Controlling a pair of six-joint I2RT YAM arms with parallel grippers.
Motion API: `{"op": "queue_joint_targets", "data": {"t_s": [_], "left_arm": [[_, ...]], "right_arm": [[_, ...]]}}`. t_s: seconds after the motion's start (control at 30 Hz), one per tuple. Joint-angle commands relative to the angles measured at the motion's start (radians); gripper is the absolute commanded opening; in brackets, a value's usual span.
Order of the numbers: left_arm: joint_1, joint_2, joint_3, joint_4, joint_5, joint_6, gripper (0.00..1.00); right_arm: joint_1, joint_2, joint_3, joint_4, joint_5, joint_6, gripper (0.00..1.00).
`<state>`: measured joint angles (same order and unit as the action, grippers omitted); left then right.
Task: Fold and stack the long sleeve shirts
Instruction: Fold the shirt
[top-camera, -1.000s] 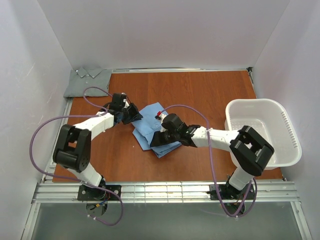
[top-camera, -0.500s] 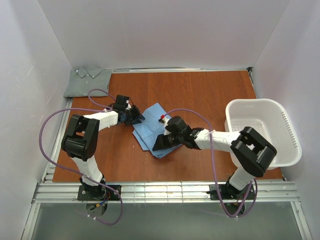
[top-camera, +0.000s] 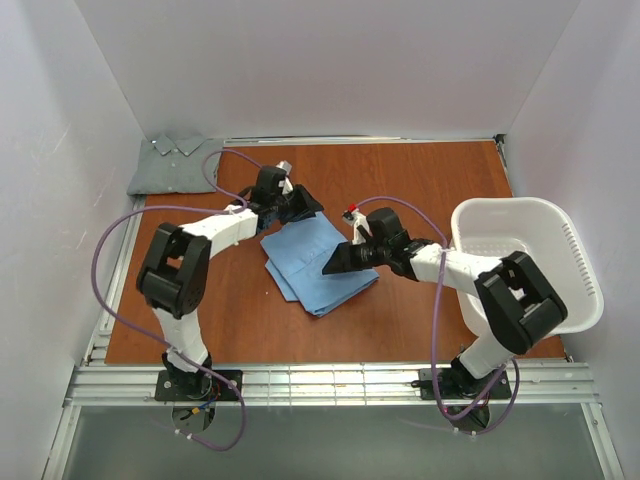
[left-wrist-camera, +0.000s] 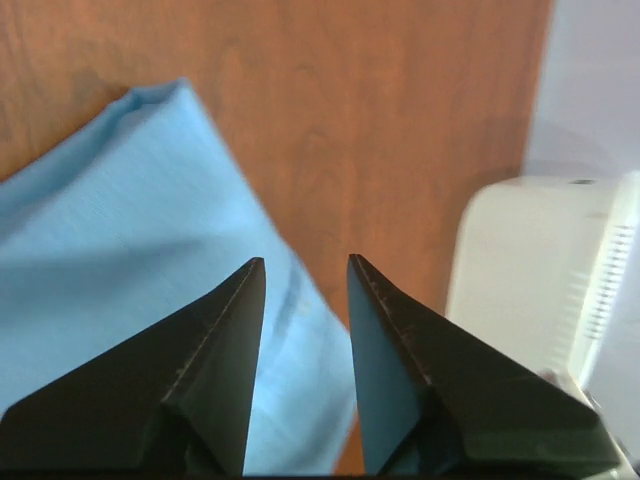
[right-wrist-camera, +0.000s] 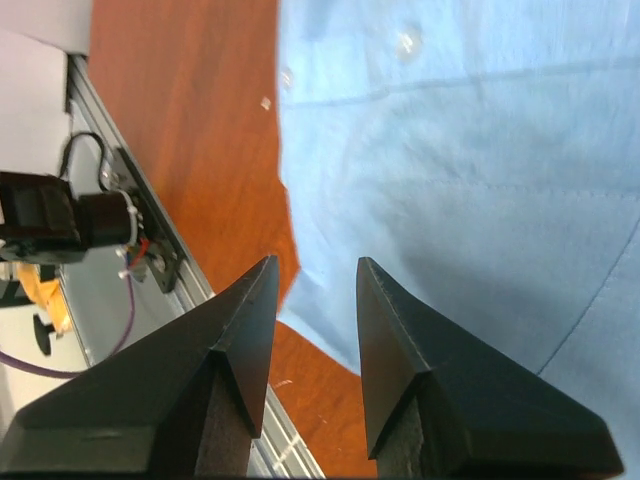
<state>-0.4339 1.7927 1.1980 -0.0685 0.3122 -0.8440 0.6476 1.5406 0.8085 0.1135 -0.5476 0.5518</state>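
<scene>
One blue shirt (top-camera: 303, 272) below R claw (top-camera: 333, 268), beside L claw (top-camera: 311, 207) (both parted).

The light blue shirt (top-camera: 318, 262) is thin matt cloth with a fine weave, stitched seams and small glossy buttons, and the grey-green shirt (top-camera: 172, 160) is matt cloth too. The surface (top-camera: 420, 180) is smooth reddish wood grain with a faint sheen, edged by bare metal rails (top-camera: 330, 382). The basket (top-camera: 520, 300) is smooth white plastic; the left pincer (left-wrist-camera: 305, 262) and right pincer (right-wrist-camera: 316, 262) look like matt black plastic.
</scene>
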Motion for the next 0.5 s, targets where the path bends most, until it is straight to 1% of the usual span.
{"op": "queue_joint_targets", "data": {"t_s": [0.0,0.07,0.1,0.17,0.27,0.33,0.4,0.47], "left_arm": [[0.009,0.143,0.027,0.025,-0.022,0.003,0.31],[0.011,0.195,0.052,0.033,-0.038,0.016,0.29],[0.011,0.250,0.075,0.039,-0.038,0.019,0.27],[0.011,0.325,0.100,0.039,-0.039,0.025,0.26],[0.020,0.384,0.133,0.044,-0.039,0.028,0.25],[0.029,0.396,0.138,0.053,-0.041,0.020,0.26],[0.029,0.373,0.134,0.062,-0.047,0.031,0.28],[0.029,0.303,0.126,0.062,-0.050,0.040,0.34]], "right_arm": [[-0.008,0.059,-0.031,0.011,-0.034,-0.030,0.30],[-0.035,0.090,-0.081,0.012,-0.025,-0.018,0.28],[-0.046,0.105,-0.098,0.012,-0.028,0.003,0.28],[-0.081,0.113,-0.147,0.012,-0.035,0.025,0.27],[-0.104,0.115,-0.181,0.011,-0.040,0.039,0.27],[-0.106,0.107,-0.193,0.006,-0.052,0.028,0.27],[-0.106,0.070,-0.189,-0.003,-0.066,0.017,0.27],[-0.106,0.030,-0.171,-0.044,-0.054,-0.009,0.27]]}}
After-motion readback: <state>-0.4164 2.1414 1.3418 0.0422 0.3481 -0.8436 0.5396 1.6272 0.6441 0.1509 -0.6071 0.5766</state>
